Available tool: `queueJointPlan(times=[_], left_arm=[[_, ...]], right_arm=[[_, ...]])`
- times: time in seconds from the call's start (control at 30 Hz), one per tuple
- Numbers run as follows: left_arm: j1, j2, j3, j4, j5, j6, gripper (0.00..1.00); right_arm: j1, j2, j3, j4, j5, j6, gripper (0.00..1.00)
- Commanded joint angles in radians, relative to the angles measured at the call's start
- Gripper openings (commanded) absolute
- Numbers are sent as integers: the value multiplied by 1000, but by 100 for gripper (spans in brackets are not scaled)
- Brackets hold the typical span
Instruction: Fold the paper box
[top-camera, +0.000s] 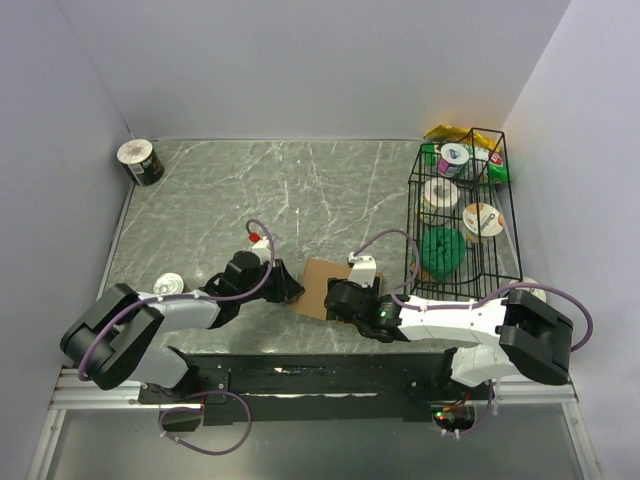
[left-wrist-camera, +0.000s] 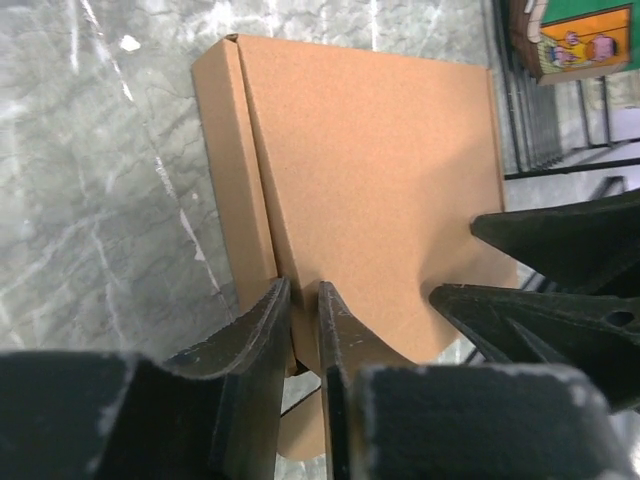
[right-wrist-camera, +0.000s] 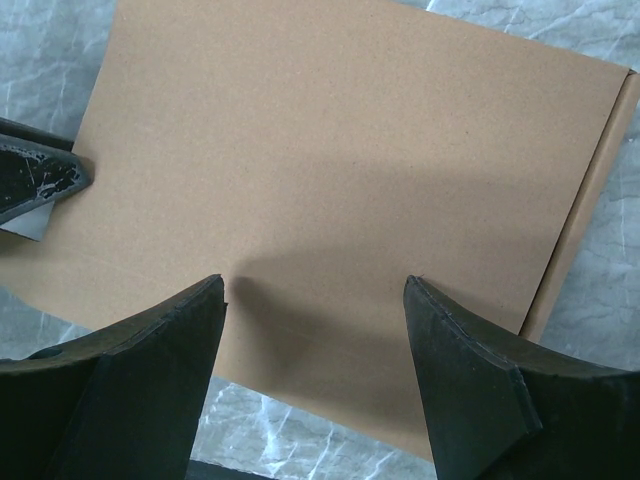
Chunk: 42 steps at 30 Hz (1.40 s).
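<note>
Your left hand is pinched nearly shut on the plain brown cardboard paper box, its two black fingers clamping the fold where the side wall meets the lid. Your right hand stands wide open over the near edge of the flat lid and grips nothing. The box lies on the grey marbled desk between your two hands and carries no print or label.

To the right of your right hand stands a black wire basket. It holds three round lidded cups, a green knobbly thing and, at the far end, a yellow packet. Their labels are colourful but too small to read. The left wrist view catches a green and orange pack with cartoon figures among the wires; its writing is not legible.

Far beyond your left hand, in the desk's corner, lies a dark can with a white end. A small white cup sits well to that hand's left.
</note>
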Motion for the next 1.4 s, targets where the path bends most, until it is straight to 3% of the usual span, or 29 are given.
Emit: queueJointPlan(times=[0.0, 0.1, 0.2, 0.23, 0.3, 0.57, 0.77, 0.93, 1.13, 1.2, 1.37], left_arm=[[-30, -43, -19, -180, -124, 59, 27], [-31, -80, -4, -220, -164, 70, 48], [-31, -97, 13, -236, -174, 76, 63], [-31, -98, 16, -239, -174, 76, 64], [-31, -85, 19, -234, -164, 76, 64], [-39, 47, 12, -168, -131, 96, 43], [-48, 40, 6, -191, -187, 124, 40], [-45, -15, 27, -203, -197, 118, 54], [8, -138, 94, -254, -178, 108, 94], [32, -170, 101, -271, -174, 110, 99], [116, -241, 107, -315, -131, 124, 96]], right_arm=[[8, 22, -16, -28, -31, 42, 79], [9, 22, -9, -36, -29, 38, 79], [6, 16, 0, -36, -29, 22, 79], [8, 16, 2, -36, -29, 19, 79], [9, 15, 5, -33, -31, 16, 80], [12, 5, 11, -19, -31, -28, 82], [31, -42, 95, 9, -83, -326, 94], [32, -74, 163, -8, -207, -600, 98], [43, -39, 208, -65, -215, -760, 97], [73, -28, 195, -62, -183, -774, 97], [135, 19, 180, -42, -97, -789, 97]])
